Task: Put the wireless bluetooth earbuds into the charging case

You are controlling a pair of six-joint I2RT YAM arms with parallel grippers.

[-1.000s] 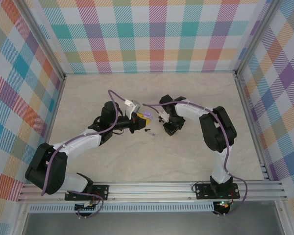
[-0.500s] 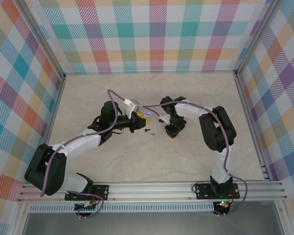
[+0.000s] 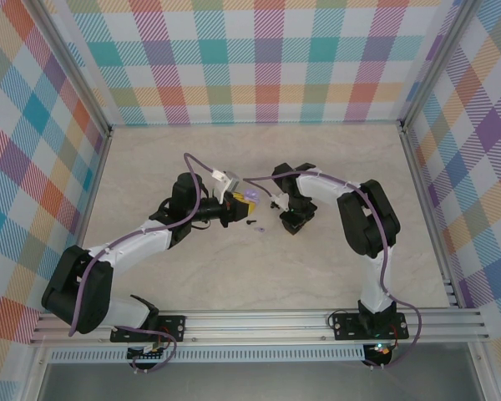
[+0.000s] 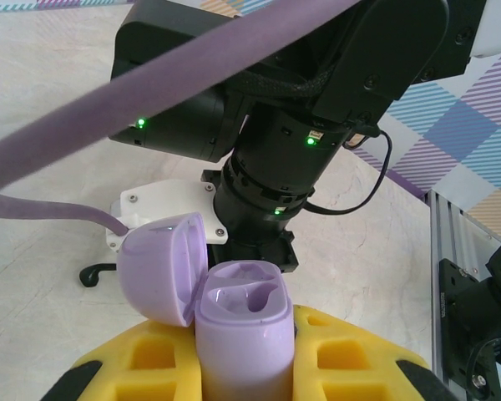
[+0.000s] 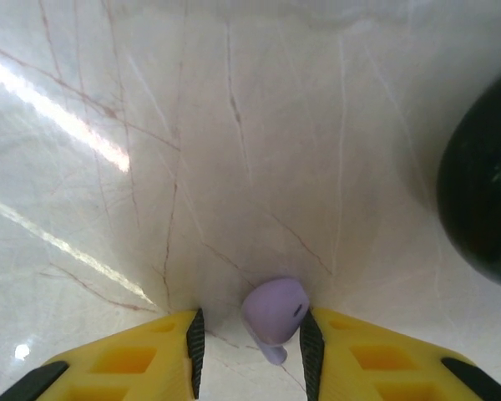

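Right jaws: your right gripper (image 5: 252,338) stands at a narrow gap, its yellow fingers either side of a lavender earbud (image 5: 274,311). The bud sits against one pad (image 5: 310,347) and a sliver of table shows before the other, so you have it bracketed, not pinched.
Left jaws: your left gripper (image 4: 238,368) is clamped on the lavender charging case (image 4: 238,322), which stands upright between the yellow fingers.
Case: its lid (image 4: 160,266) is swung open to one side, and the two moulded wells in the top face your left wrist camera.
Lavender earbud: it lies on the marble table (image 5: 150,125), stem toward the wrist camera.
Black earbud: from above you see a black earbud (image 3: 255,225) on the table between the two grippers, apart from both.
Beside the right jaws: a dark rounded shape (image 5: 484,184) sits at the view's right edge — you cannot tell what it is.
Arms: the right arm (image 4: 284,109) looms just beyond the open case.
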